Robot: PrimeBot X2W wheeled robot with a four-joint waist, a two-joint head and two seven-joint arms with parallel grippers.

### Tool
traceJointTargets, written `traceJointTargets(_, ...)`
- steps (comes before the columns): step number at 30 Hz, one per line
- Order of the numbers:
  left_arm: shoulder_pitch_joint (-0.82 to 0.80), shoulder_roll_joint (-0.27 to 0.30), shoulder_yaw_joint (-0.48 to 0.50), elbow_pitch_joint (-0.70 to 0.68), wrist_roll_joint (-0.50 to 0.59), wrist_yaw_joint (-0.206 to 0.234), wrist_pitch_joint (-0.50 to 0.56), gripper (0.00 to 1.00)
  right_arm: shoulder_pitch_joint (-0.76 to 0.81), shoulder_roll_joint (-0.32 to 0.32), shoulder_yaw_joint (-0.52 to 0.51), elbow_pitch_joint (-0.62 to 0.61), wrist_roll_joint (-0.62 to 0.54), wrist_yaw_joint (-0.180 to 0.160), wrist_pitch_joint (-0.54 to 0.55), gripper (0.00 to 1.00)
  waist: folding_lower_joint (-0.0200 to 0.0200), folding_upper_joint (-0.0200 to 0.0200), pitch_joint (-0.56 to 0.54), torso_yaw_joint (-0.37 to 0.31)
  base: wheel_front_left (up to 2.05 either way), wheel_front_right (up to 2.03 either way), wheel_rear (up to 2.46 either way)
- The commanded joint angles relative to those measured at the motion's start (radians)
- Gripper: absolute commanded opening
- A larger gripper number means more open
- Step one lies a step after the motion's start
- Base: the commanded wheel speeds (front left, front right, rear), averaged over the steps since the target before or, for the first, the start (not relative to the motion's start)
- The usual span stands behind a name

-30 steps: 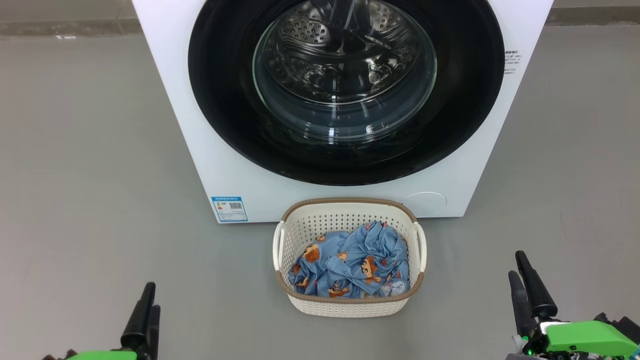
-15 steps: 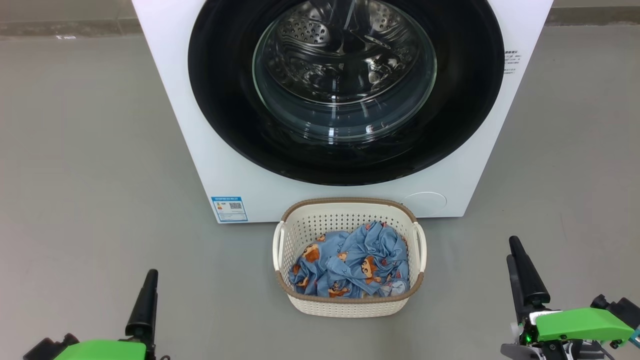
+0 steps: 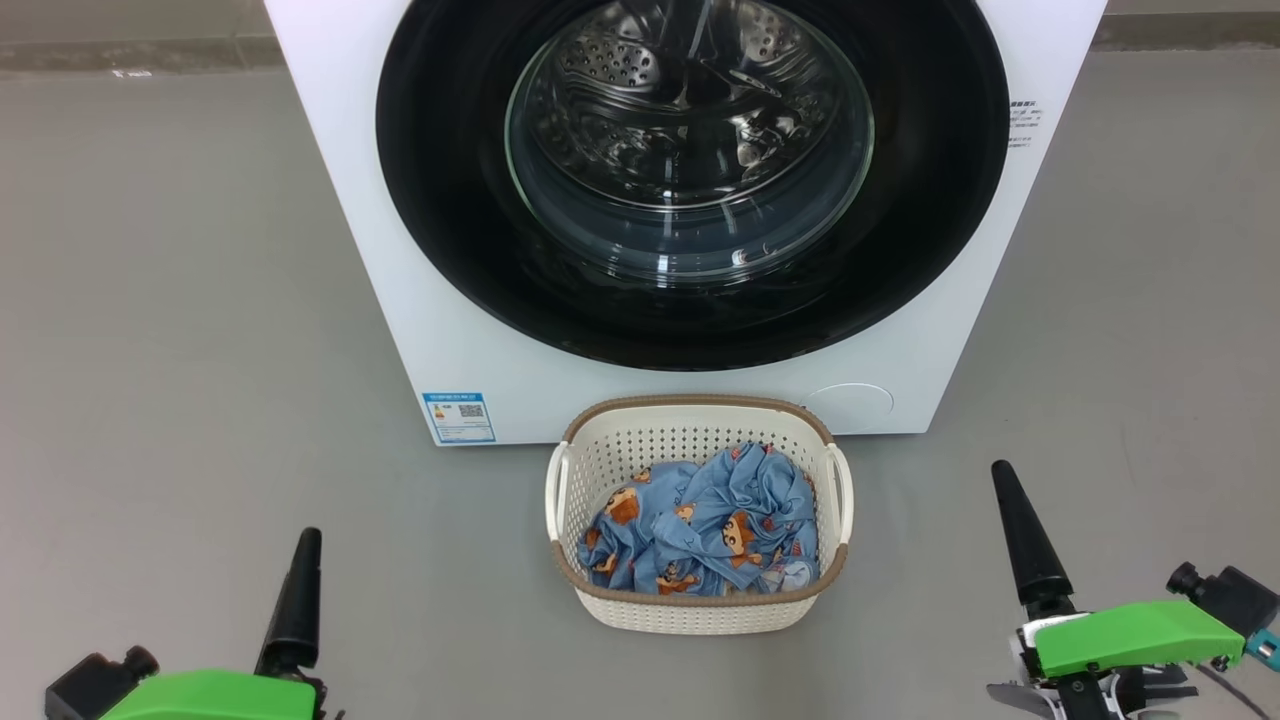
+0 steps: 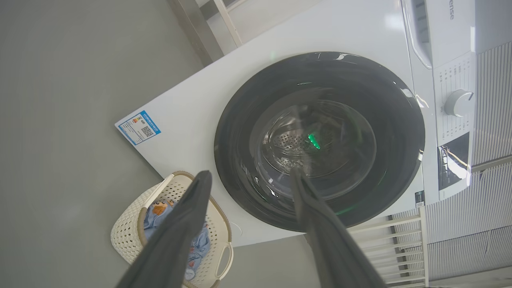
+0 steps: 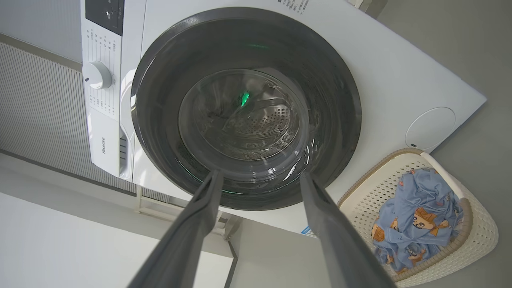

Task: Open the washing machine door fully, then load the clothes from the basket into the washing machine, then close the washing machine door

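evidently everything is waiting: black-rimmed glass door (image 3: 690,170) sitting shut, blue printed clothes (image 3: 700,530) lying in cream perforated basket (image 3: 700,612), jaws gaping wide, empty.

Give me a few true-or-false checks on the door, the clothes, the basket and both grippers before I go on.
1. The washing machine door is shut. True.
2. The left gripper and the right gripper are both open and empty. True.
3. Some clothing is loaded. False: the clothes lie bundled in the basket.
4. The basket stands right beside the left gripper. False: it stands on the floor in front of the washing machine, below the door, apart from both grippers.
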Motion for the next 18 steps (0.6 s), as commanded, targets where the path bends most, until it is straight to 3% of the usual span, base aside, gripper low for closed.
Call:
traceJointTargets(1, -0.051, 0.019, 0.01, -0.035, 0.023, -0.007, -0.011, 1.0, -0.055, -0.014, 0.017, -0.032, -0.036, 0.001, -0.011, 1.0, 0.0, 0.0, 0.0, 0.0, 0.0, 0.0, 0.0)
traceJointTargets(8, -0.055, 0.024, 0.005, -0.034, 0.13, -0.007, -0.032, 1.0, -0.063, -0.026, 0.033, -0.03, -0.186, 0.001, -0.03, 1.0, 0.0, 0.0, 0.001, -0.001, 0.0, 0.0, 0.0)
traceJointTargets(18, -0.06, 0.018, 0.027, -0.028, 0.388, -0.008, -0.062, 1.0, -0.075, -0.024, 0.051, -0.02, -0.41, 0.001, -0.059, 1.0, 0.0, 0.0, -0.001, 0.0, 0.0, 0.0, 0.0)
